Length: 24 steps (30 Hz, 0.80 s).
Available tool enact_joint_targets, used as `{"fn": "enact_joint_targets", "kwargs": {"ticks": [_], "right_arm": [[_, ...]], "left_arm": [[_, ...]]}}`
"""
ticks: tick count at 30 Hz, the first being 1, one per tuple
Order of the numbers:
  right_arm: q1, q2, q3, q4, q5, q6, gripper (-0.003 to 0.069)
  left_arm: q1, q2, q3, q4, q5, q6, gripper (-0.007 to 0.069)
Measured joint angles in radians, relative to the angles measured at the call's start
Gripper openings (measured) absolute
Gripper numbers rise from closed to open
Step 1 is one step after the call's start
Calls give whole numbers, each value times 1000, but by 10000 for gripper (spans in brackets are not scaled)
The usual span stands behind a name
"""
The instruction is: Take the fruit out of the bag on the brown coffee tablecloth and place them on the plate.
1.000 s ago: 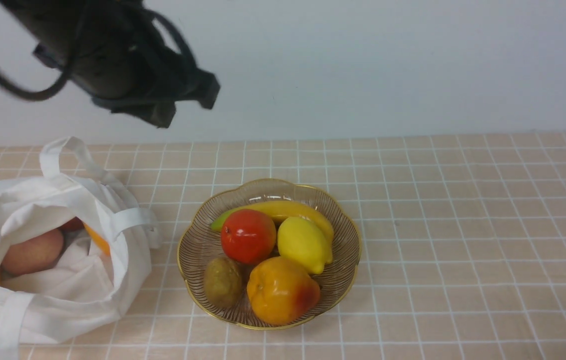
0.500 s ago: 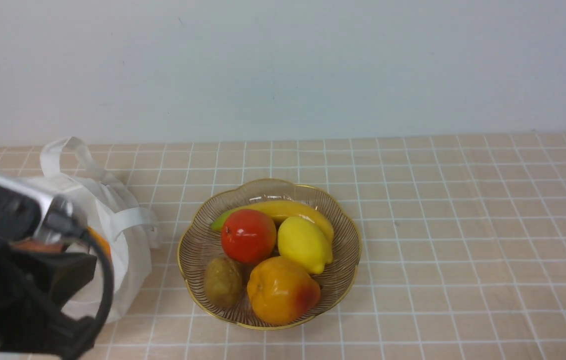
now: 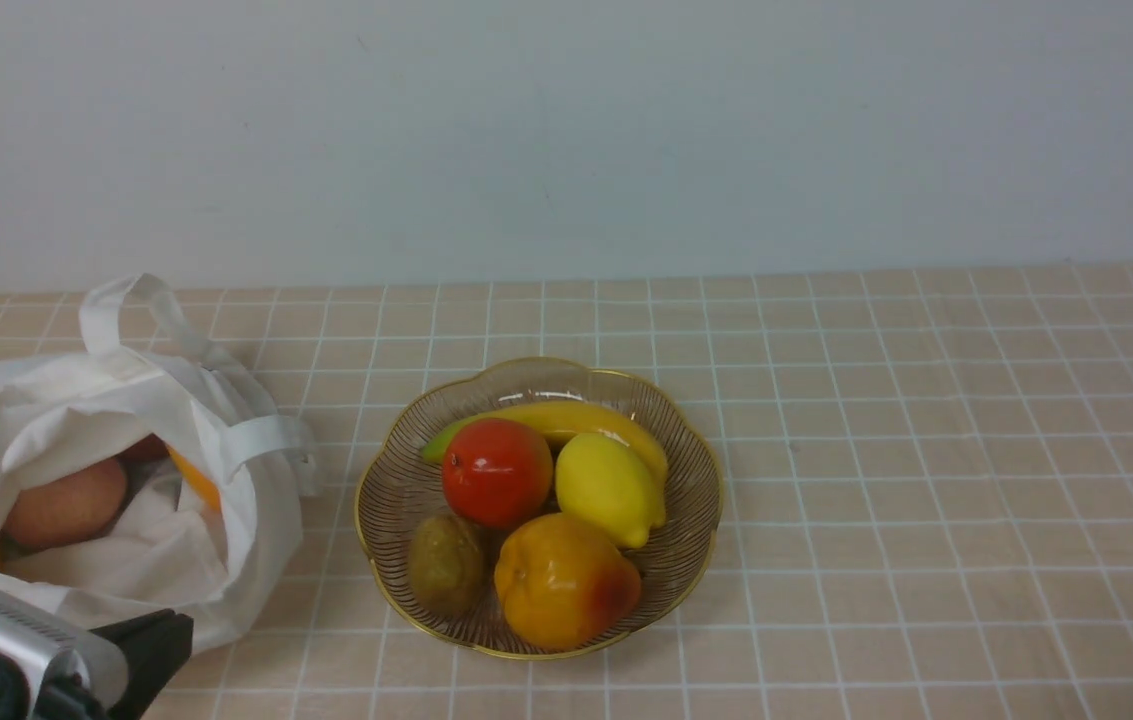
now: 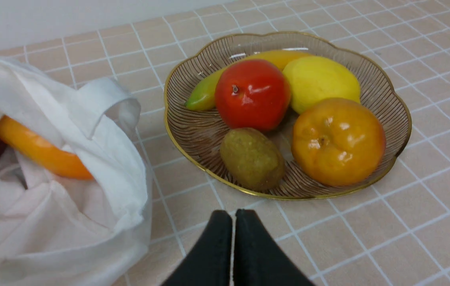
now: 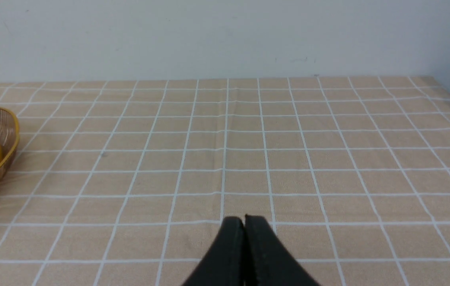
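With my left gripper (image 4: 233, 216) closed and empty, the bag (image 4: 129, 186) sits beside it, fruit (image 4: 46, 153) inside; reaching in, I could snag its loose cloth and drag everything.

No text, label, brand, number or sign can be read in any of the three views. The bag (image 3: 256, 560), the dish (image 3: 381, 540), the fruit in both, the gridded cloth (image 3: 926, 480), the wall (image 3: 566, 140) and the part of the arm (image 3: 16, 640) at the lower left of the front view all show no legible lettering.
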Motion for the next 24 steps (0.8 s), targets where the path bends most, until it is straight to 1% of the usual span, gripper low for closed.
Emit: {"fn": "enact_joint_targets", "kwargs": {"ticks": [7,12,16,20,24], "right_arm": [[0,0,0,0,0,0,-18],[0,0,0,0,0,0,-18],[0,0,0,0,0,0,-18],[0,0,0,0,0,0,-18],[0,0,0,0,0,0,-18]], "left_arm": [[3,-24,20,0,1,0,-8],[59,-149,67,-1,1,2,-8],[217,-335,166,-4,1,3,-8],[343,-457,249,-4,5,3,-8],[410,-508,283,-5,16,3,-8]]}}
